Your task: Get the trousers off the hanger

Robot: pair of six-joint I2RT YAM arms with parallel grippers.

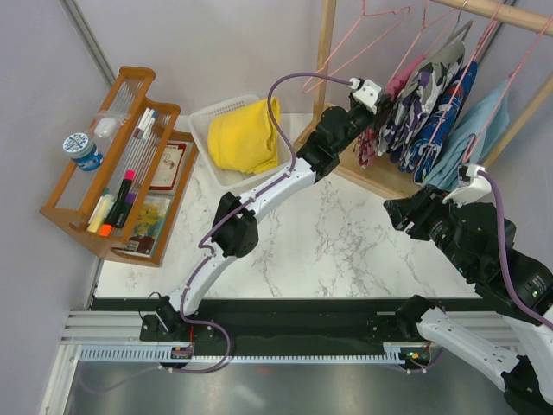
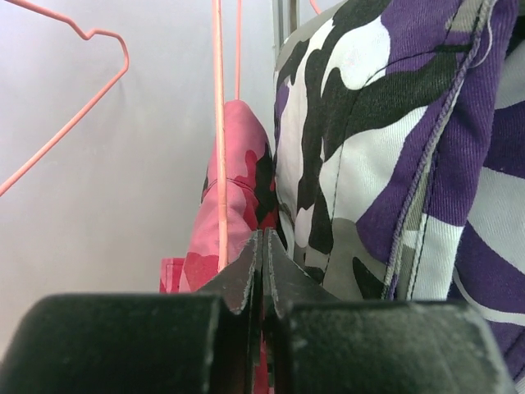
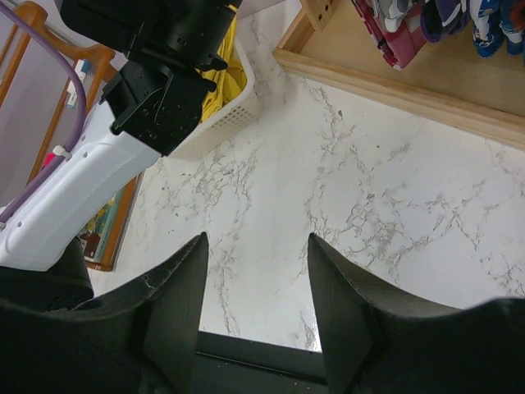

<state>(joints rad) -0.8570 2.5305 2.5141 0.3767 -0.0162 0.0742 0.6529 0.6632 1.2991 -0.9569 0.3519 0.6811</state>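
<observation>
The pink camouflage trousers [image 1: 400, 79] hang on a pink wire hanger [image 2: 220, 164] at the left end of the rack. My left gripper [image 1: 376, 112] is against them. In the left wrist view its jaws [image 2: 262, 238] are shut, the pink cloth [image 2: 238, 164] lies right behind the tips, and red cloth shows in the slit between the fingers. The yellow trousers [image 1: 246, 134] lie in a white basket [image 1: 200, 121]. My right gripper [image 1: 399, 214] hovers over the table, open and empty [image 3: 258, 238]; its view shows the pink trousers' hem [image 3: 394, 41].
A purple-white camouflage garment [image 2: 394, 164] hangs tight against the pink pair, with a light blue garment [image 1: 479, 130] further right. An empty pink hanger [image 1: 363, 39] hangs on the left. The rack's wooden base [image 3: 394, 82] borders the marble. A wooden organiser [image 1: 112, 164] stands at the far left.
</observation>
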